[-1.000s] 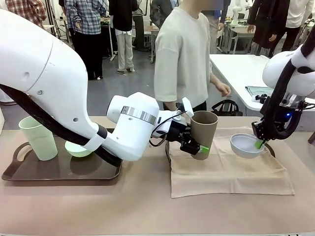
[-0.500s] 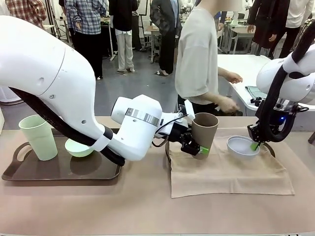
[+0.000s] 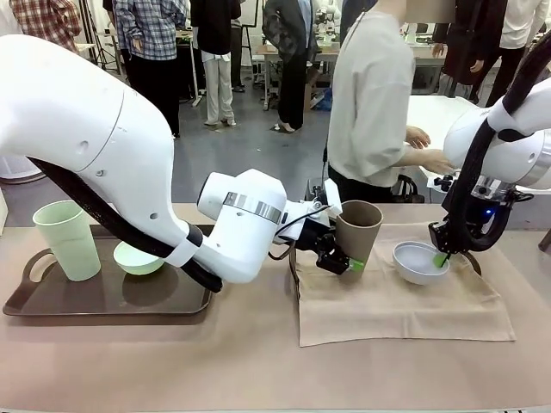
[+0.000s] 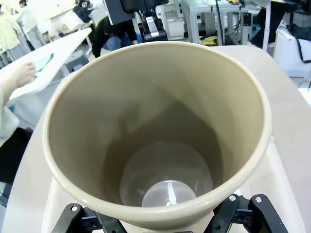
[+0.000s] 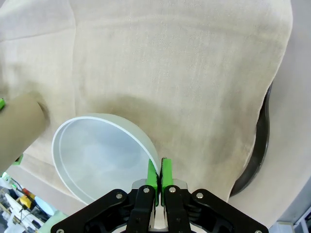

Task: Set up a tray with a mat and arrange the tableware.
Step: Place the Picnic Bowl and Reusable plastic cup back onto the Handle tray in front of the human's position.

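While the left pincer (image 3: 343,255) grasps the tilted tan-brown cup (image 3: 360,225) at the 10 o'clock corner of the mat (image 3: 387,305) and the right pincer (image 3: 442,258) clenches the rim of the pale bluish-white bowl (image 3: 416,261) at the cup's 3 o'clock, it seems best to level both, seat them apart, then release.

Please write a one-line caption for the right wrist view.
Right gripper pinches the rim of the pale bowl over the beige mat.

Matte plastic: tan cup (image 4: 155,121), pale bowl (image 5: 97,155); coarse woven cloth: mat (image 5: 170,63).
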You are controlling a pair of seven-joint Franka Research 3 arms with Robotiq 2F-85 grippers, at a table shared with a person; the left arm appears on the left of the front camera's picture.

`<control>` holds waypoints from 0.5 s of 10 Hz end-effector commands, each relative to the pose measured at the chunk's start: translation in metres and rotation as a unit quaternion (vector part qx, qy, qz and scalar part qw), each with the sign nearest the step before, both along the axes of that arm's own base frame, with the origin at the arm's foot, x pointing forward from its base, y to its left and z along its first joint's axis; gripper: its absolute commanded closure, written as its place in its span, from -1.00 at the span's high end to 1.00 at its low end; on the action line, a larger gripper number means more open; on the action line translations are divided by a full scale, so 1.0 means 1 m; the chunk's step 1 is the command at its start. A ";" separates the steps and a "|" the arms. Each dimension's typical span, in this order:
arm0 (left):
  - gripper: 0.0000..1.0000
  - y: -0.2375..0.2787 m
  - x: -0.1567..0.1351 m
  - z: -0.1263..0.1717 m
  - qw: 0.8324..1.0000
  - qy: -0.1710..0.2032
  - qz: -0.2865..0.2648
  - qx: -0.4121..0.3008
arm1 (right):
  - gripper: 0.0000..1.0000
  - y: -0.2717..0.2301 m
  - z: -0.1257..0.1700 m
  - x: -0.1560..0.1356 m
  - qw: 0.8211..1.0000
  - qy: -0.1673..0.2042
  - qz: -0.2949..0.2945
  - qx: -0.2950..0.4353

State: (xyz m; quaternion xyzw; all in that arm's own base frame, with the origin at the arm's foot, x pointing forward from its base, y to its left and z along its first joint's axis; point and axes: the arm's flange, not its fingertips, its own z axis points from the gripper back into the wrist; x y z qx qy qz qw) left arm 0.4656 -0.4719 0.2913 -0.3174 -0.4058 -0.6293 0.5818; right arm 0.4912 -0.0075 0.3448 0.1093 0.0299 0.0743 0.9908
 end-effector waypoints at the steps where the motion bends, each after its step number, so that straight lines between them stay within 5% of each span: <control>1: 0.65 -0.003 0.002 -0.007 1.000 -0.019 0.007 -0.012 | -0.92 -0.004 -0.002 0.007 1.000 -0.005 0.004 0.013; 5: 0.65 -0.004 0.004 -0.012 1.000 -0.007 0.008 -0.019 | -0.92 -0.006 -0.006 0.007 1.000 -0.001 0.003 0.011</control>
